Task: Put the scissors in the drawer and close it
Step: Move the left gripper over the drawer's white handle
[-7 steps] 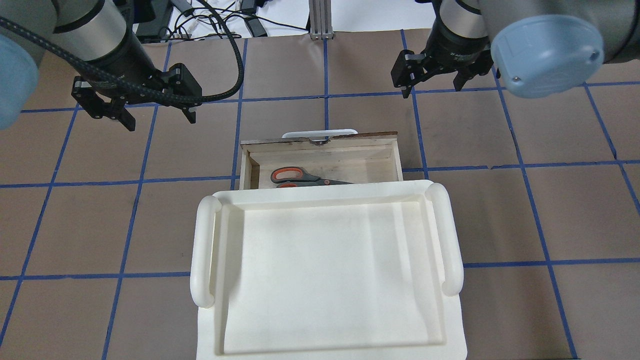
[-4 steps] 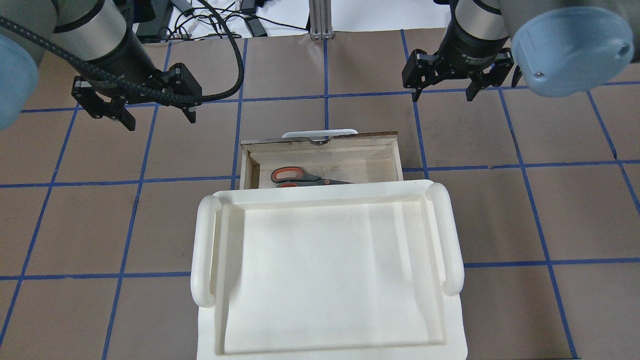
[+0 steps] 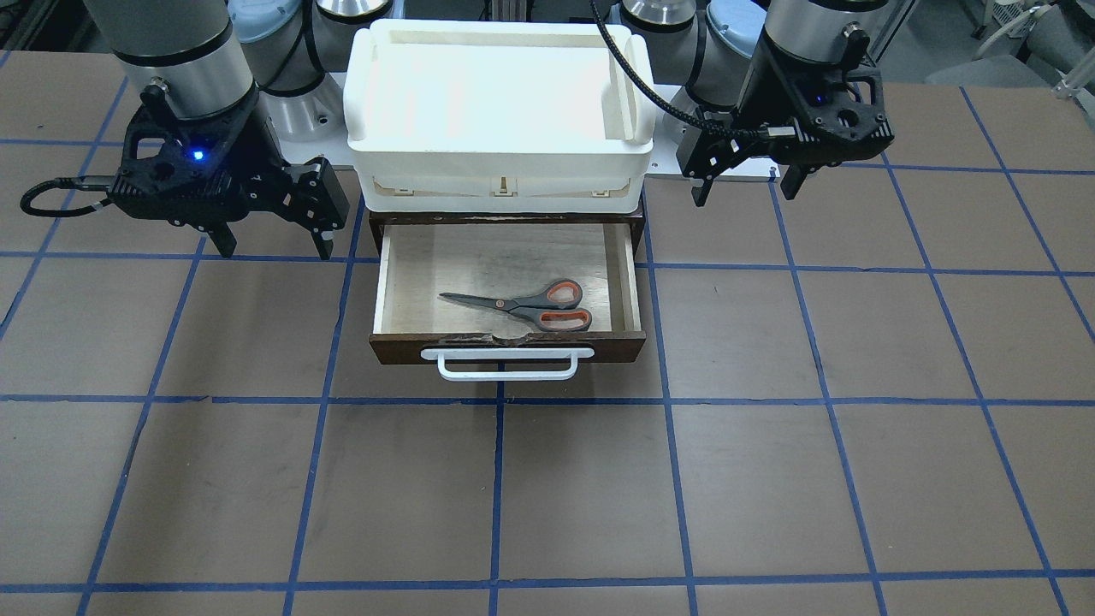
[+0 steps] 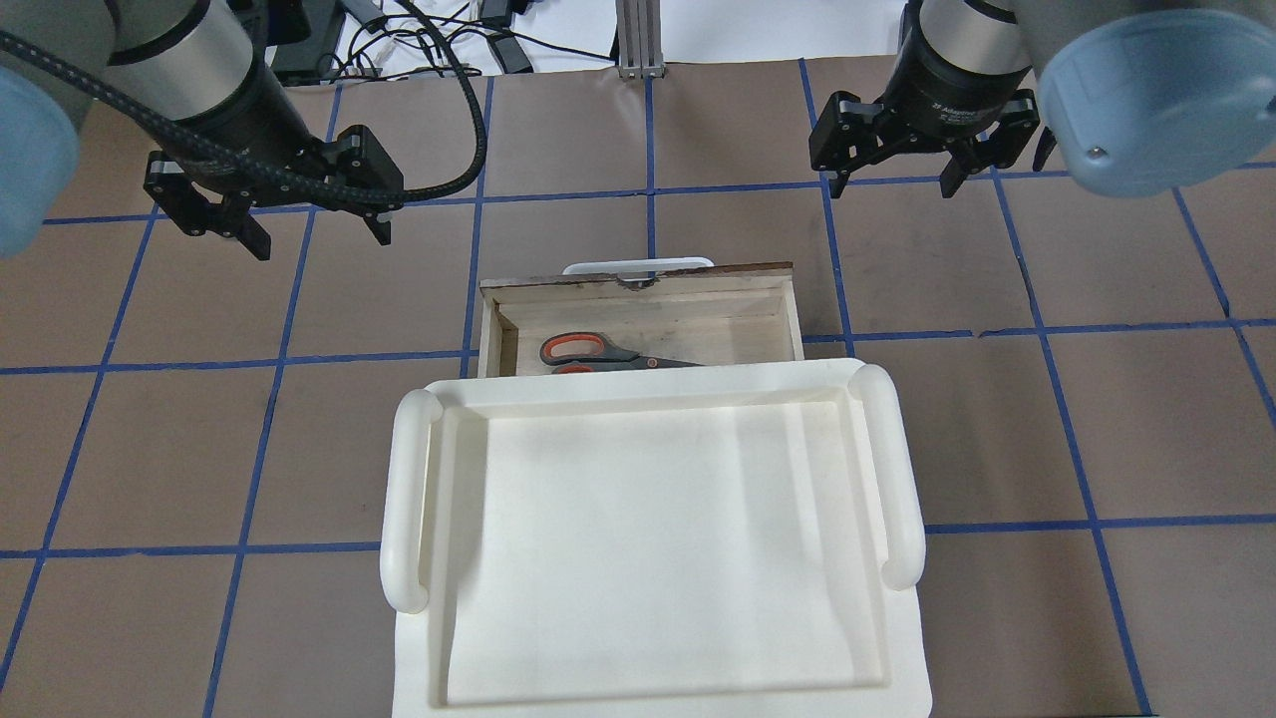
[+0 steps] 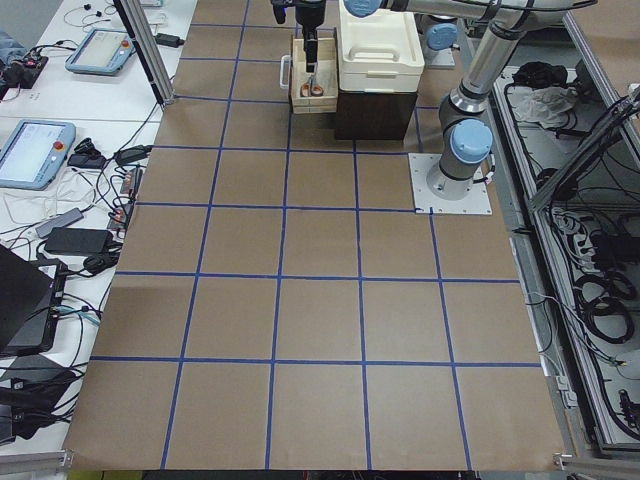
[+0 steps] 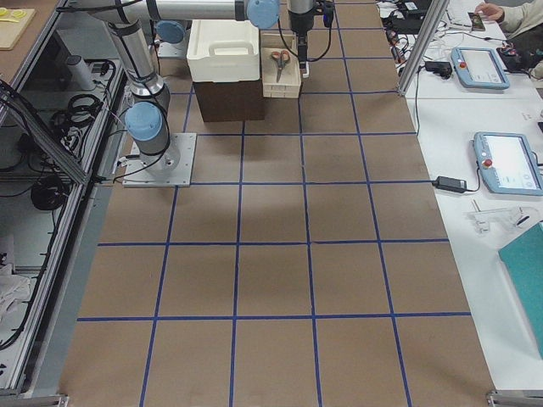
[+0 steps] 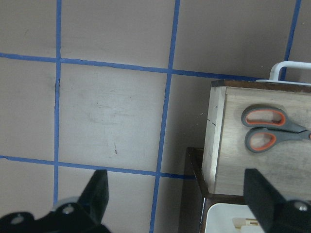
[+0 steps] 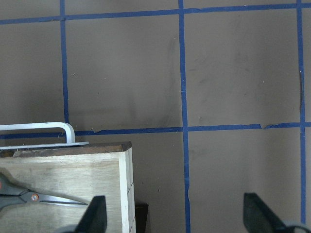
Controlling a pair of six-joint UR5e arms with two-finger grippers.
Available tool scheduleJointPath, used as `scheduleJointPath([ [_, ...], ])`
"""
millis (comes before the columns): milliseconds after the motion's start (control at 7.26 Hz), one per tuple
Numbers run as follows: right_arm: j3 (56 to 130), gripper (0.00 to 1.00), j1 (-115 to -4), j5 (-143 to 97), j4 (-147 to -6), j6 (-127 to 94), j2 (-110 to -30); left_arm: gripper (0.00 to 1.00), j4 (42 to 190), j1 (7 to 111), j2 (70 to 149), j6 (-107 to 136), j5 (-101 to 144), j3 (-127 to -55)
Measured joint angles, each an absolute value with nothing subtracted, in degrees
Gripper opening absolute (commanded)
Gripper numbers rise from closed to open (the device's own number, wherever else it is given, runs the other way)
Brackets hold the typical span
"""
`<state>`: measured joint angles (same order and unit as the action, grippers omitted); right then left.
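The scissors (image 3: 530,306), grey handles lined orange, lie flat inside the drawer (image 3: 513,349), which stands pulled out with its white bar handle facing away from the robot. They also show in the overhead view (image 4: 598,351), half hidden by the tray's edge, and in both wrist views (image 7: 269,128) (image 8: 29,196). My left gripper (image 4: 317,231) hovers open and empty above the table to the left of the drawer (image 4: 638,284). My right gripper (image 4: 890,187) hovers open and empty beyond the drawer's right corner. Neither touches anything.
A white plastic tray (image 4: 409,499) with two side handles sits on top of the dark cabinet (image 3: 637,224) that holds the drawer. Brown table with blue tape grid all round. Cables and an aluminium post (image 4: 638,40) lie past the far edge.
My right gripper has moved right and a little farther from the drawer, staying open. The left gripper, drawer and scissors have not moved.
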<state>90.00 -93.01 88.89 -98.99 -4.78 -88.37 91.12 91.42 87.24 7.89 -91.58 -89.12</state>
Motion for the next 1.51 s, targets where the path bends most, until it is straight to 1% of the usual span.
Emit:
scheduleJointPath([
  [275, 90.00, 1.00, -93.05, 88.47, -98.35, -4.73, -88.69, 1.00, 88.44, 91.63, 88.81, 8.36, -91.39, -89.04],
  [689, 90.00, 1.00, -93.08, 88.57, -97.82, -4.72, -88.76, 1.00, 79.17, 94.53, 94.46, 12.38, -91.50, -88.06],
  [964, 90.00, 1.00, -93.08, 88.91, -97.79, -4.74, -88.71, 1.00, 74.22, 98.53, 99.25, 18.63, -92.05, -86.76],
  [1515, 90.11, 1.00, -93.00, 89.11, -97.73, -4.59, -88.68, 1.00, 68.88, 103.56, 110.13, 26.23, -93.12, -81.52],
])
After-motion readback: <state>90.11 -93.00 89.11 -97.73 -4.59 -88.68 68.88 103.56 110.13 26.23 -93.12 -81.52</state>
